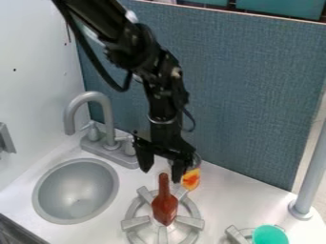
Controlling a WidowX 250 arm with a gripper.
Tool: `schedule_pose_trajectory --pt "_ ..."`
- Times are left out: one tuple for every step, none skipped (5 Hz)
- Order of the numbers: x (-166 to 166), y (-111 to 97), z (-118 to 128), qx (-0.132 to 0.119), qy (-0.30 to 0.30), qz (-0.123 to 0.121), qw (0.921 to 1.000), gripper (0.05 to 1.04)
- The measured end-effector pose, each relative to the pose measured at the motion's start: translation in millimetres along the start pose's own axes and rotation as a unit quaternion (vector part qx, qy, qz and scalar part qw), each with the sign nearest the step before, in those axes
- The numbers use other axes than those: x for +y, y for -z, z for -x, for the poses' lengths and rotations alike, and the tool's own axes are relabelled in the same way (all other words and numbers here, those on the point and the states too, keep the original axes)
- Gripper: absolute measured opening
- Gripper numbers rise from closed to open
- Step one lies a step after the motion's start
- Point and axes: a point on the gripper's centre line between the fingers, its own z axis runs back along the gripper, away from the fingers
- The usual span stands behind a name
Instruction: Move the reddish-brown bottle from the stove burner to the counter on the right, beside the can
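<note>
The black two-finger claw (162,169) is spread. Just below it, one reddish-brown, bottle stands on the round grey burner (135,222). Beside the claw is one orange-yellow object (191,179), partly hidden.

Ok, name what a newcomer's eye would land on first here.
Likely the black arm, slanting down from the upper left, its open gripper near the red bottle on the burner. After that, the round grey sink at left and the green cup at the bottom right.
</note>
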Motion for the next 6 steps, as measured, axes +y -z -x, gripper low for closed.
schedule_pose_trajectory --pt "-5 15 -6 0.023 0.000 -0.001 0.9997 1.000" --pt "-4 19 -3 0.037 -0.002 -0.004 0.9993 0.920" --pt "2 21 1 0.052 -0.022 -0.025 0.9981 0.667" --pt "5 19 6 0.067 -0.031 -0.037 0.9966 0.390" --pt "5 15 4 0.071 -0.039 -0.040 0.9959 0.339" --pt "-4 11 8 0.083 -0.043 -0.030 0.9951 0.338"
